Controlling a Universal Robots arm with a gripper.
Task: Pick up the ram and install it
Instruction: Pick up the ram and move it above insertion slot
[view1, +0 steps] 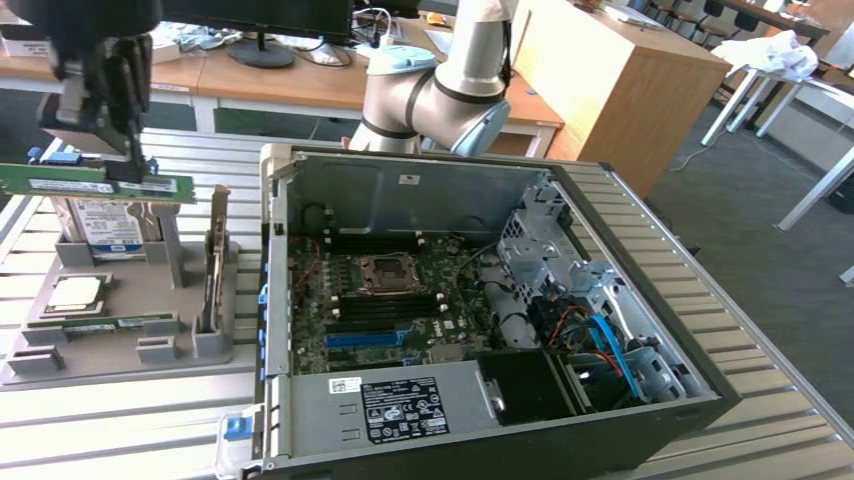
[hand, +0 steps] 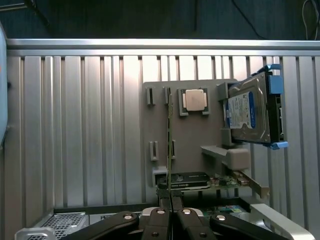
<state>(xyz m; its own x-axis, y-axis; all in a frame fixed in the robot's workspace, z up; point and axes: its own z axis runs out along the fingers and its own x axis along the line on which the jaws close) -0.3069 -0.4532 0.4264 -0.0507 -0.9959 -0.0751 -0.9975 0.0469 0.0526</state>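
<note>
Green ram (view1: 80, 185): off the holder, level, in the air above it
Gripper (view1: 127, 170): narrow, pinching ram at its top edge
Grey holder (view1: 94, 360): on slatted table (view1: 134, 425), beside PC case
Hard drive (view1: 110, 225): upright in holder, below ram
Processor (view1: 76, 292): flat in holder
PC case (view1: 400, 200): open, motherboard (view1: 387, 305) exposed

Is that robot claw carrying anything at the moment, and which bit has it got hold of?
Yes. Its fingers are shut on the ram, a long green stick. They pinch its upper long edge, a little off the middle, and hold it above the grey tray.
</note>
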